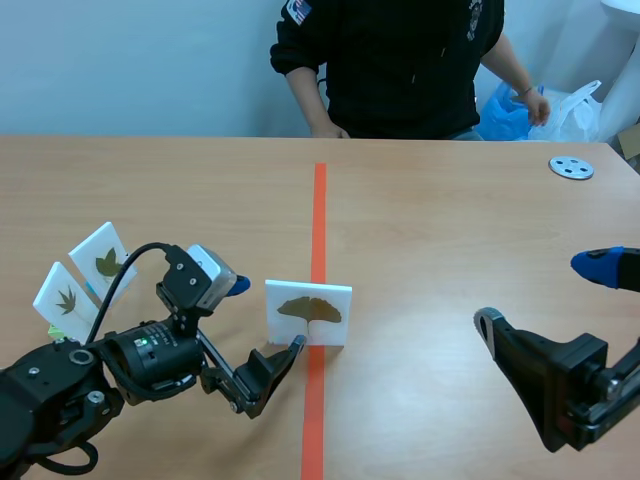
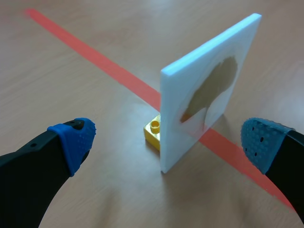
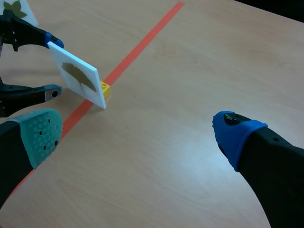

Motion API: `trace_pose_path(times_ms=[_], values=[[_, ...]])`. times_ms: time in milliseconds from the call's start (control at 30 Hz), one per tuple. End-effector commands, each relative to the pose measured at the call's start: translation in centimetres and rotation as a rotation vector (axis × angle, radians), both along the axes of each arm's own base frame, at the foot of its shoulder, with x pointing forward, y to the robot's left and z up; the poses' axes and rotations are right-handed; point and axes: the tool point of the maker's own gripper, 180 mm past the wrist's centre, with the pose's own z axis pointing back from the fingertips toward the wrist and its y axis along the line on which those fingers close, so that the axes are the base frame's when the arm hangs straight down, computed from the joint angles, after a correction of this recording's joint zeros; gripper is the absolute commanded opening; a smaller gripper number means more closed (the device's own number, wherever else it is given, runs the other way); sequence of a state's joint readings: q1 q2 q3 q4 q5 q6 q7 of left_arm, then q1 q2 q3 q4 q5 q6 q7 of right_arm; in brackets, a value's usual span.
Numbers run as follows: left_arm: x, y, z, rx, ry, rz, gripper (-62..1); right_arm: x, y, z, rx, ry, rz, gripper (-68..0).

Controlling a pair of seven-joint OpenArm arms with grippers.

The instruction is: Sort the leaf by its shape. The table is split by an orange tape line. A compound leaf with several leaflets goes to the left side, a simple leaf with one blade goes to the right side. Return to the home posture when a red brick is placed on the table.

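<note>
Room: pale wall (image 1: 130, 60) behind a wooden counter (image 1: 450, 230) of light brown grain, divided front to back by an orange tape line (image 1: 319, 220)

Item 1: white leaf card (image 1: 308, 312), upright, standing across the tape line with more of its width on the left side; its face bears one brown fan-shaped blade on a thin stalk. Foot of the card set in a small yellow brick (image 2: 154, 131), which rests on the tape

Item 2: left end effector (image 2: 167, 141), low over the counter, fingers spread wide with the card between them; blue pads (image 2: 76, 140) stand off from the card on either side, neither seen touching

Item 3: two further white leaf cards, tilted, on the left side near the left arm; farther one (image 1: 103, 260) with a lobed brown leaf, nearer one (image 1: 65, 300) with a leaf of several narrow points

Item 4: right end effector (image 3: 138, 132), on the right side and well apart from the card, fingers spread, nothing between them

Item 5: grey disc with holes (image 1: 571, 167), flat near the far right edge of the counter

Item 6: person in a black top (image 1: 400, 60) across the counter; one hand (image 1: 530, 100) by a blue bag (image 1: 505, 110) and a white plastic bag (image 1: 575, 110)
</note>
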State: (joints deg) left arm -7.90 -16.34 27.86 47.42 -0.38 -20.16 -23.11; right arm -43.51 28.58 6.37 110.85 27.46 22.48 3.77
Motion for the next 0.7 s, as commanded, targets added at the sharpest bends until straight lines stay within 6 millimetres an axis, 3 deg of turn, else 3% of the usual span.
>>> trace_pose_path(times_ms=[0, 433, 667], values=[[0.5, -1.0, 1.4, -0.039, -0.039, -0.020, 1.4, 0.6, -0.3, 0.8, 0.005, -0.033, -0.009, 0.4], [-0.8, -5.5, 0.8, -0.059, -0.023, -0.133, 1.4, 0.6, -0.3, 0.8, 0.005, -0.033, -0.009, 0.4], [-1.1, -6.0, 0.6, -0.053, -0.025, -0.139, 1.4, 0.6, -0.3, 0.7, 0.004, -0.030, -0.009, 0.4]])
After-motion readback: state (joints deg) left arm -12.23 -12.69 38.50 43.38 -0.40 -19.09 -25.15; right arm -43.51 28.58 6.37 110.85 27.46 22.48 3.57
